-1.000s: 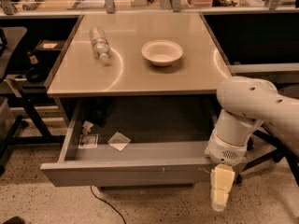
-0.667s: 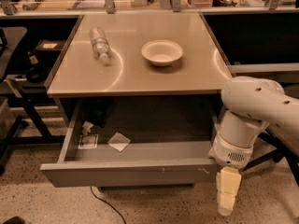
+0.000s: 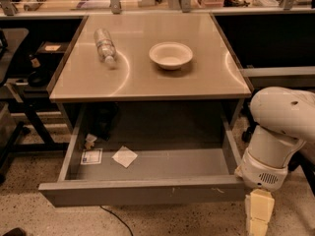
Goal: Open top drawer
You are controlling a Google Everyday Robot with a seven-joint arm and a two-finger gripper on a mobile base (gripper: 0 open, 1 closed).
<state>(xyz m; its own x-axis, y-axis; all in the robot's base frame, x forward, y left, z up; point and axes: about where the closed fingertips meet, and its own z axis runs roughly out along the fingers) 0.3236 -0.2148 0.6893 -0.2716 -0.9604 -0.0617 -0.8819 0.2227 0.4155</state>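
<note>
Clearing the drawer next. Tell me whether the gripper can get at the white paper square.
Probably yes: the drawer stands open, nothing covers the paper; the gripper hangs low outside its front corner.

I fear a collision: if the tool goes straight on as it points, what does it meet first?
The tool, at the open top drawer's front corner, points down: probably the floor first.

My gripper (image 3: 259, 214) hung at the lower right of the frame, just off the right front corner of the pulled-out top drawer (image 3: 142, 193), whose front walled off the space to its left. From above, the drawer's centre and right lay open; a card (image 3: 91, 156) and a paper square (image 3: 124, 156) sat at its left. The tabletop (image 3: 206, 82) roofed its rear. Up there, a bottle (image 3: 105, 45) and a bowl (image 3: 171, 55) left a gap between them.
</note>
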